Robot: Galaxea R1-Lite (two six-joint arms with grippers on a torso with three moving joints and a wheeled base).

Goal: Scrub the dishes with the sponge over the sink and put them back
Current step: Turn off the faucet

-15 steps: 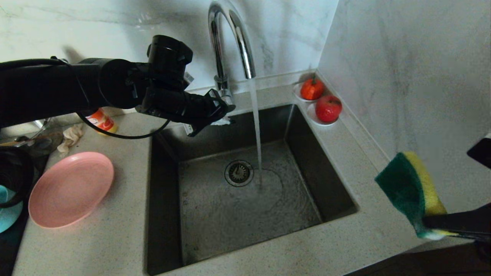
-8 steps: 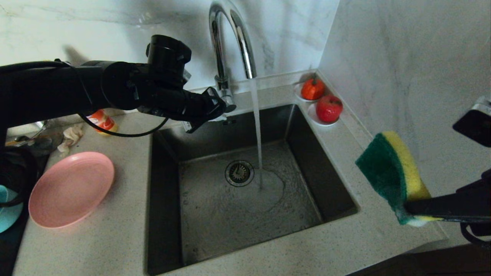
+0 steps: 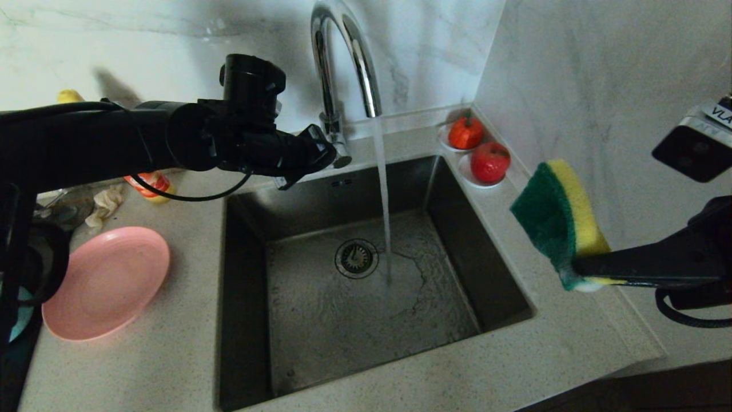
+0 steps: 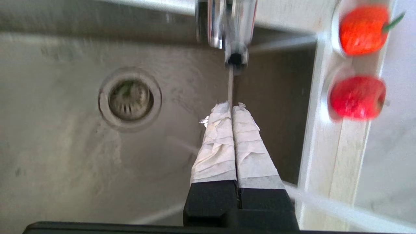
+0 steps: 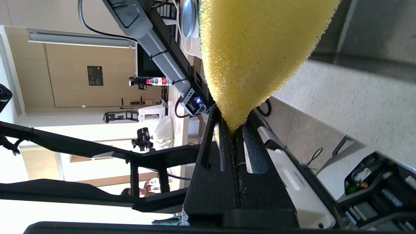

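The sponge [image 3: 557, 220], green pad facing the sink and yellow foam behind, hangs in the air over the counter right of the sink [image 3: 320, 320]. My right gripper [image 3: 577, 272] is shut on its lower end; the right wrist view shows the yellow foam [image 5: 256, 48] pinched between the black fingers. My left gripper [image 3: 329, 154] is shut and empty by the tap's base, above the basin's back edge; its taped fingertips [image 4: 224, 112] meet. The pink plate [image 3: 106, 280] lies on the left counter. A sliver of the teal bowl [image 3: 20, 320] shows at the left edge. The spoon is hidden.
Water runs from the chrome tap [image 3: 343, 63] into the basin beside the drain strainer [image 3: 356, 258]. Two red fruits [image 3: 489, 161] sit on saucers at the back right corner. An orange bottle [image 3: 150, 184] and a beige cloth [image 3: 106, 203] lie behind the plate. Walls close off the back and right.
My right gripper has carried the sponge up and leftward, closer to the sink. My left gripper has shifted slightly and turned by the tap base.
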